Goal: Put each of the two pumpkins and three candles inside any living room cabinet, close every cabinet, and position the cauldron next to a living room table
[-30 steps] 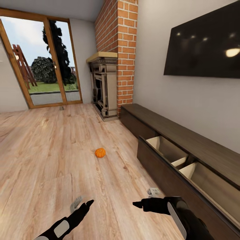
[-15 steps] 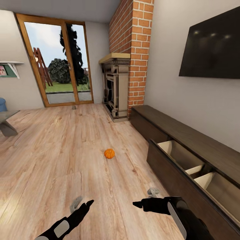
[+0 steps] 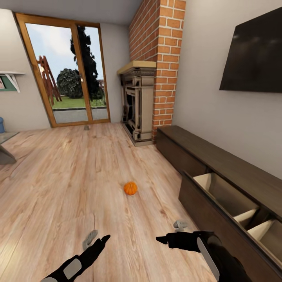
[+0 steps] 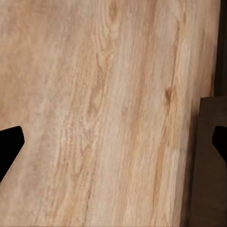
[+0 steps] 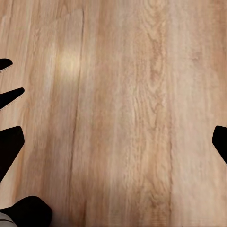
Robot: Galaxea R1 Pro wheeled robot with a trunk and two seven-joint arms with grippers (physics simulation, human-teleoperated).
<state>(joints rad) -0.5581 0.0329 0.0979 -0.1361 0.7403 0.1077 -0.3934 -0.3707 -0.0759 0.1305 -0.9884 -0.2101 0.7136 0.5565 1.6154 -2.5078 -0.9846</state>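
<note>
One pumpkin (image 3: 130,188) sits upright on the light wood plank floor (image 3: 58,176), in open space ahead of the robot and well apart from both arms. It is orange, with ribbed sides.

The cabinet (image 3: 219,172) runs along the wall to the robot's right, past the pumpkin. It is long, low and dark brown. One front section (image 3: 211,219), a drawer, stands open, pulled straight out. Two pale interior compartments are exposed, separated by a divider. The section nearer the fireplace is closed.

Two small grey parts of the robot itself show close to the arms: one (image 3: 89,239) beside the left arm and one (image 3: 180,225) just beyond the right arm.

The left end effector (image 3: 105,238) is held low over bare floor. In the left wrist view, its fingertips (image 4: 9,146) stand far apart with nothing between them: released. The right end effector (image 3: 161,239) points toward the left arm. In the right wrist view, its fingertips (image 5: 9,146) are likewise spread wide over bare planks: released.

Beyond the cabinet stand the beige fireplace (image 3: 137,102) and the brick chimney (image 3: 160,58). A TV (image 3: 254,58) hangs above the cabinet. A glass door (image 3: 64,70) closes the far wall.
</note>
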